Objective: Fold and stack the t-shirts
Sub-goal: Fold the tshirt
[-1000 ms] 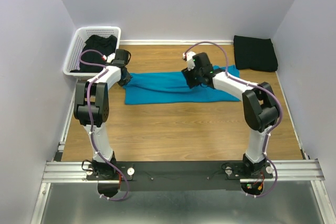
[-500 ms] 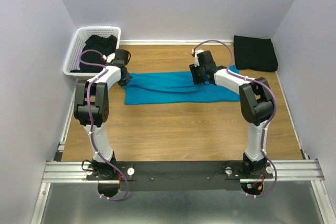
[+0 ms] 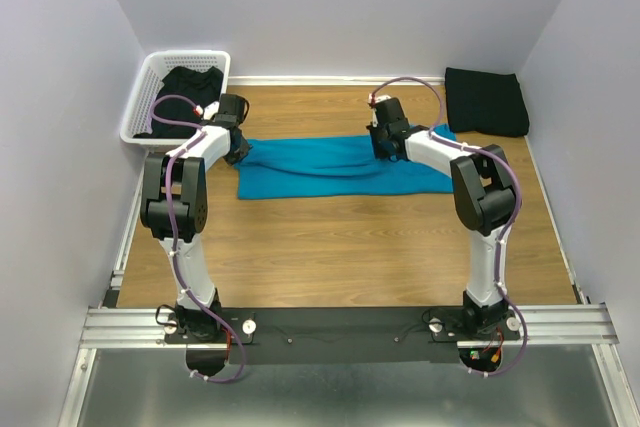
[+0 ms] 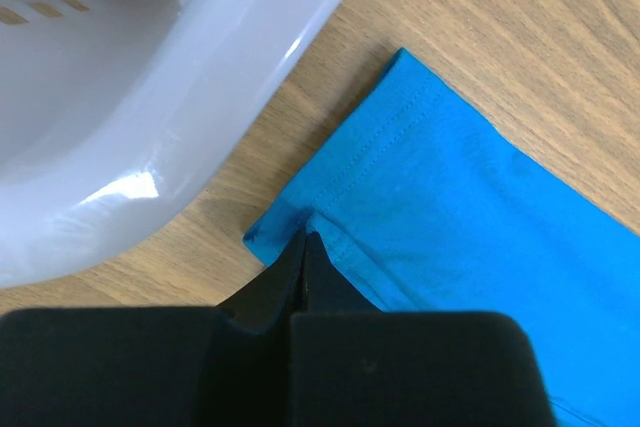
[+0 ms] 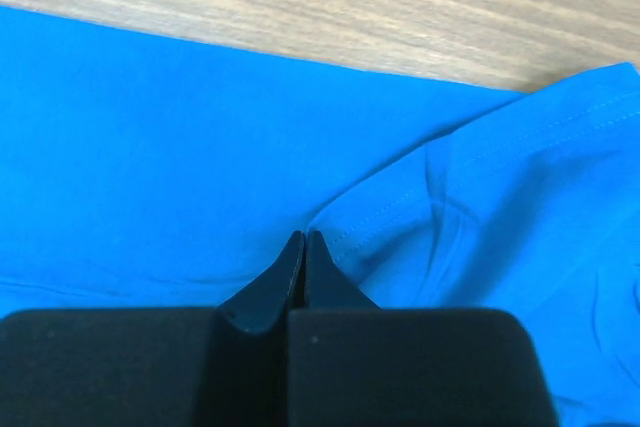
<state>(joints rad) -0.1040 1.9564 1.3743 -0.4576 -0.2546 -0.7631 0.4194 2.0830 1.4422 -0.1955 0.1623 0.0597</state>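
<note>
Top external view: the brown wooden bench (image 3: 330, 247) carries the bright teal-blue fabric t-shirt (image 3: 310, 169), a long band running from the left tool (image 4: 303, 243) past the right tool (image 5: 304, 240). A folded black fabric t-shirt (image 3: 486, 101) lies well beyond the right tool. The left tool is closed, pinching the shirt's hem corner. The right tool is closed on a sleeve-hem pucker. Step in hand: gripping two edge points. The next move probably requires opening both tools, releasing the shirt.

One teal-blue t-shirt (image 3: 300, 172), two black t-shirts (image 3: 190, 82) (image 3: 486, 100), one white basket (image 3: 190, 54), two robot arms (image 3: 180, 197) (image 3: 485, 197)
</note>
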